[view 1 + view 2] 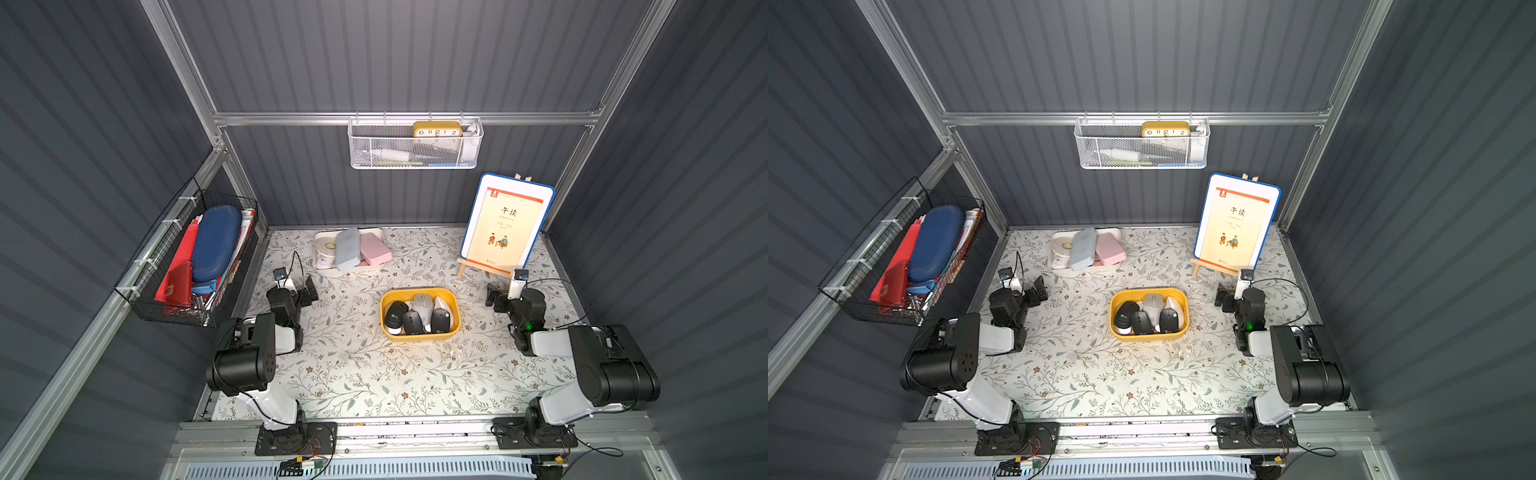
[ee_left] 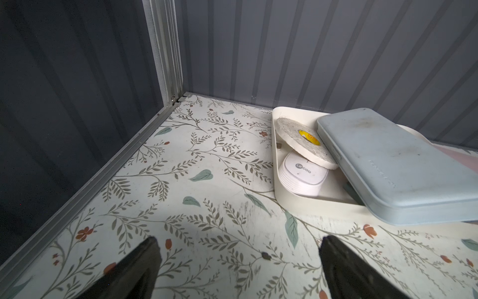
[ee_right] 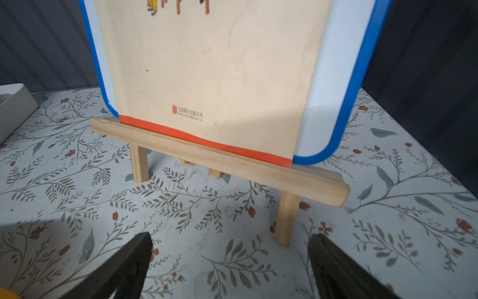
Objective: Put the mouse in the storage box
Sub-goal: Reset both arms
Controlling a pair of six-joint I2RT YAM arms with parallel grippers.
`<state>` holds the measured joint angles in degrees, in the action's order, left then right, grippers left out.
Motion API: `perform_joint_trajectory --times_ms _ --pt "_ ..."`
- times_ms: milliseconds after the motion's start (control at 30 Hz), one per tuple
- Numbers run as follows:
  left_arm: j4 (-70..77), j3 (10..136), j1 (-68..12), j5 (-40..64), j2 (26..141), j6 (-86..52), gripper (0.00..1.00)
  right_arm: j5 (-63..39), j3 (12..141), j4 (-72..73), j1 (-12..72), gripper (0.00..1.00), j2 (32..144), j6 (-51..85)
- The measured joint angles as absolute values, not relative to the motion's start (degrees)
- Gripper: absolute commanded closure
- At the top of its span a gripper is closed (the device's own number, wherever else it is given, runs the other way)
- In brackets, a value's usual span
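Both top views: bench (image 1: 353, 374) with a leaf-print cover, walled on three sides. Yellow box (image 1: 419, 336), mid-bench, between the two tools and touching neither. Mice (image 1: 423, 307), about five, black, grey and white, all lying inside the box, packed side by side. Left tool (image 1: 300, 286), low near the bench's left edge, jaws spread, nothing between them. Right tool (image 1: 503, 293), low near the right edge, just in front of the easel (image 1: 484, 268), jaws spread, nothing between them. White tray (image 1: 318, 266) at the rear, holding a tape roll (image 1: 325, 246), a blue-grey case (image 1: 348, 248) and a pink case (image 1: 375, 248). The easel carries a blue-rimmed board (image 1: 540, 208) with a book (image 1: 505, 226) propped against it. White mesh basket (image 1: 415, 156) on the rear rail, with a yellow clock (image 1: 437, 129) inside. Black wire basket (image 1: 166, 316) on the left wall, with a dark blue case (image 1: 216, 241) and red items. Left wrist view: left tool (image 2: 240, 239) with both fingers wide apart over bare bench. The tray (image 2: 276, 186) is ahead, with the tape roll (image 2: 302, 139) leaning on a white puck (image 2: 302, 178) and the blue-grey case (image 2: 388, 165) tilted across the tray's rim. Right wrist view: right tool (image 3: 229, 236) with both fingers wide apart over bare bench, the easel (image 3: 219, 160) near ahead, and the book (image 3: 219, 64) resting on its ledge against the board (image 3: 336, 77).
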<state>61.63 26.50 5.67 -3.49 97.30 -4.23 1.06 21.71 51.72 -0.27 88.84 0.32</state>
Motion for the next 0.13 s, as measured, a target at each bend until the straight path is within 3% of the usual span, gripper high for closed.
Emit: perform_joint_trajectory --times_ms 133 --pt "61.6 26.5 5.7 -3.5 97.3 -4.2 0.01 1.1 21.7 51.4 -0.3 0.01 88.8 0.5"
